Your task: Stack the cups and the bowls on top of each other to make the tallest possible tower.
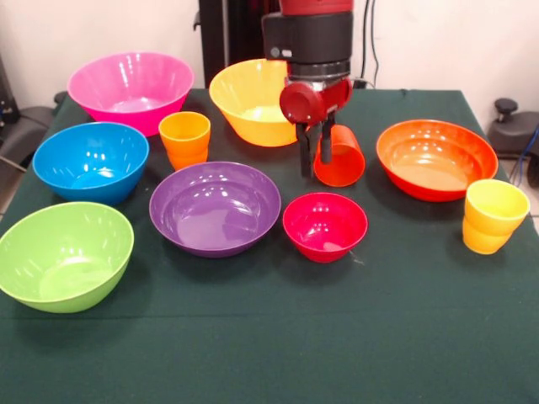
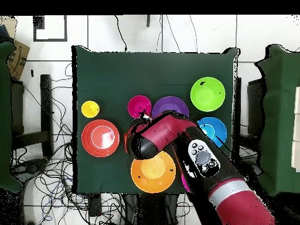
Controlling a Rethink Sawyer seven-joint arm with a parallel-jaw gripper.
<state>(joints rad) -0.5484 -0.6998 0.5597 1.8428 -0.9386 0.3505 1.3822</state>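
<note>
My gripper [image 1: 314,168] hangs over the middle of the table and is wide open near the plain red-orange cup [image 1: 345,160], which is tilted on its side. Just in front stands the small magenta-red bowl [image 1: 324,225], with the purple bowl [image 1: 215,206] to its left. The yellow bowl [image 1: 248,101] is behind the gripper. The pink bowl [image 1: 130,88], blue bowl [image 1: 91,160] and green bowl [image 1: 63,257] line the left side. The ribbed orange cup [image 1: 184,139] stands upright. The orange-red bowl [image 1: 436,158] and ribbed yellow cup [image 1: 494,215] are at the right. Nothing is stacked.
The dark green table [image 1: 337,337] has open cloth along its front edge. In the overhead view my arm [image 2: 176,132] covers the gripper and part of the table's middle; the green bowl [image 2: 207,94] and yellow cup [image 2: 90,109] show at opposite sides.
</note>
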